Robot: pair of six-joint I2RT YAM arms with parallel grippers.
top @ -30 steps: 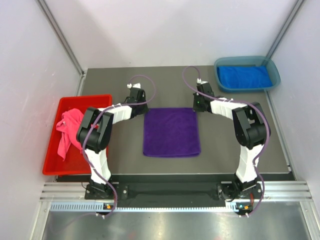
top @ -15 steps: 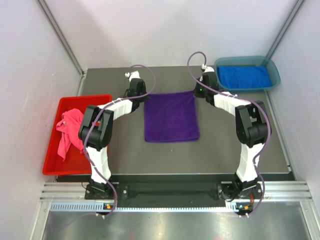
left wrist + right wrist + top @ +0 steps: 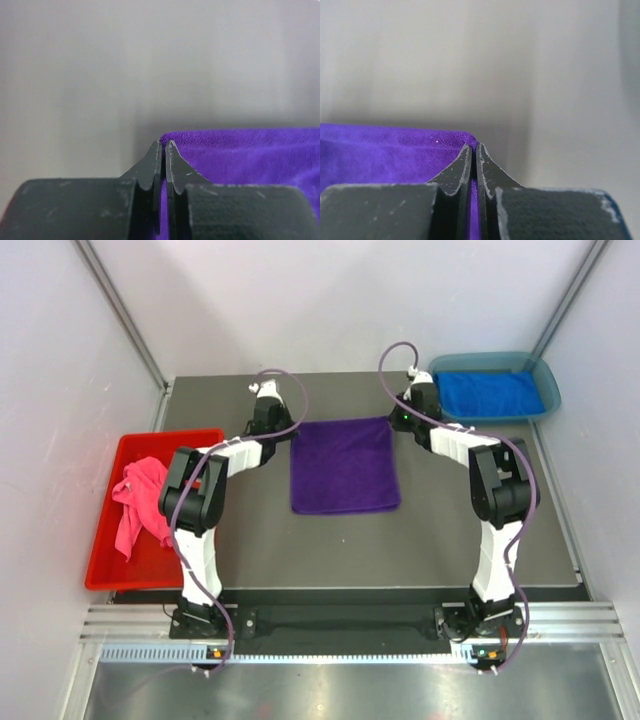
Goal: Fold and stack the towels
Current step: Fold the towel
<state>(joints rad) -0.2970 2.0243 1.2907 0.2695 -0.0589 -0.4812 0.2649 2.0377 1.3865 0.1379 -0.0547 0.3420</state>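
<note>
One purple towel (image 3: 344,466), spread out, squarish, far corners pinched

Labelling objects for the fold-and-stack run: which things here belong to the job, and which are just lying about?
Job: purple towel, far corners pinched by left gripper and right gripper; royal blue towel, in the teal tray; pink towel, in the red bin.
Just lying about: teal tray, red bin, table.

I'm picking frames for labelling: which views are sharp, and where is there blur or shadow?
Top external: evenly lit and sharp, purple towel crisp, only soft shadows. Left wrist: left gripper dark but clear, background a blurred grey. Right wrist: right gripper likewise, towel nap slightly soft.
</note>
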